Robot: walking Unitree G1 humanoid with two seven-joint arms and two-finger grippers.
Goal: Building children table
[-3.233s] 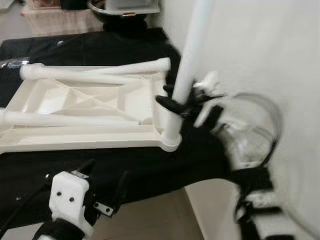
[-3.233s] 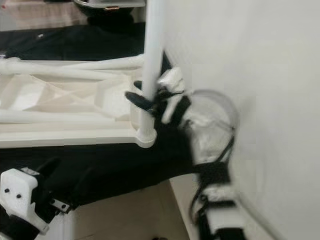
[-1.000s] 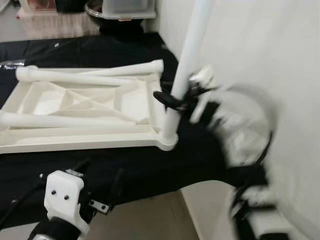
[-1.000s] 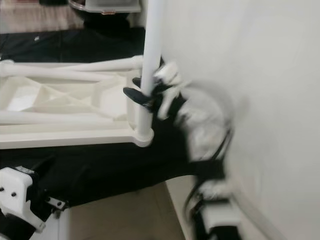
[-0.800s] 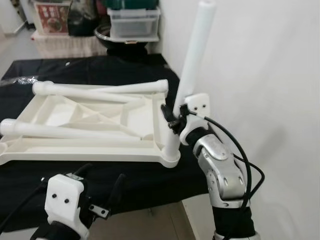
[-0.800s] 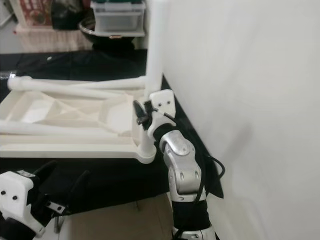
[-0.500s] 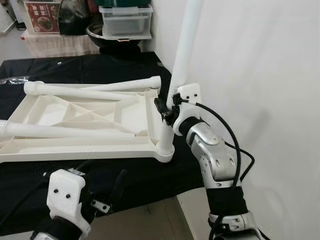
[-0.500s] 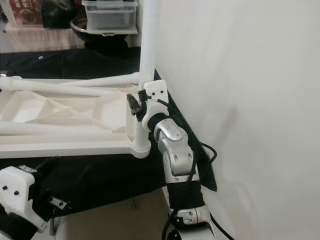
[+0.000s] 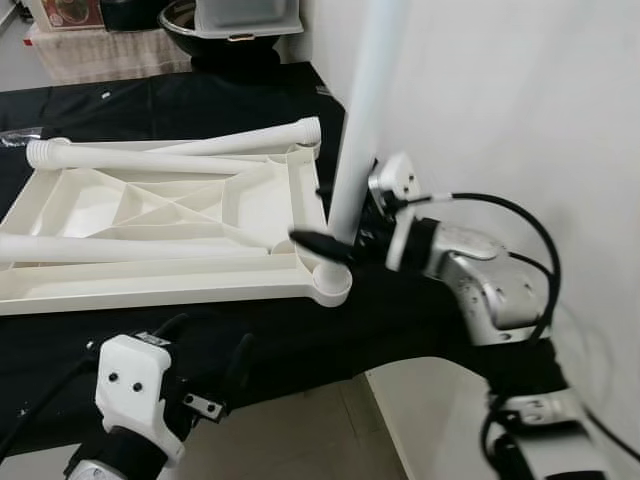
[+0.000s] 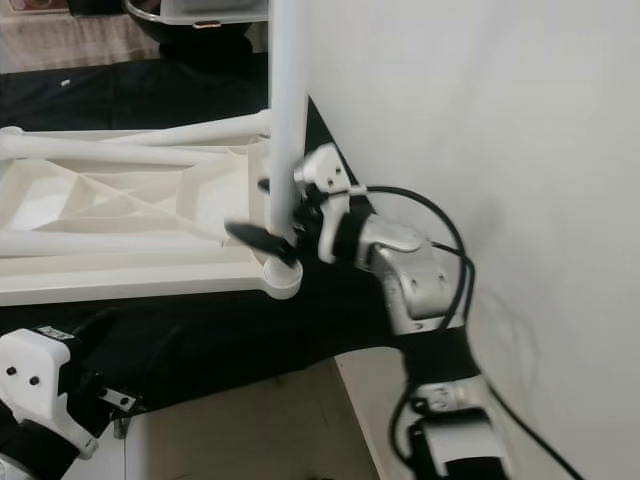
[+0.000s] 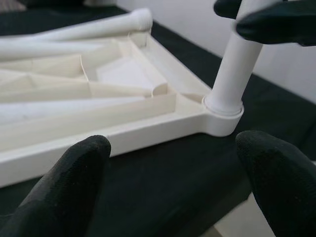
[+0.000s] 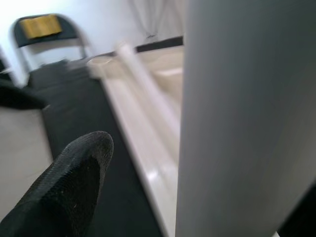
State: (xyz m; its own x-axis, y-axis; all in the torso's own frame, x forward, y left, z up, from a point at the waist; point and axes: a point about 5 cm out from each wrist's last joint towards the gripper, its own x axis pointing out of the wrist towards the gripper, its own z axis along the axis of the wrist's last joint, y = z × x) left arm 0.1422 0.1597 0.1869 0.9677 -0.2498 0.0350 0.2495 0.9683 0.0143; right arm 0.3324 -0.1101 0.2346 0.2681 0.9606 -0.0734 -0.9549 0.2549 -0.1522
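Children's table (image 9: 170, 215) upside down on black-covered tabletop (image 9: 330, 330); white leg (image 9: 352, 165) upright in near right corner socket (image 9: 333, 285), beside white wall (image 9: 520, 120). Three more legs (image 9: 150, 157) lying across underside. Right claw (image 9: 335, 235) reaching in from right, forearm bent across body, fingers (image 9: 318, 243) open round leg low down, just above socket. Left claw (image 9: 205, 375) low at near tabletop edge, fingers (image 11: 74, 182) spread apart, holding nothing. Versus half second earlier: right claw lower on leg, elbow swung out toward wall.
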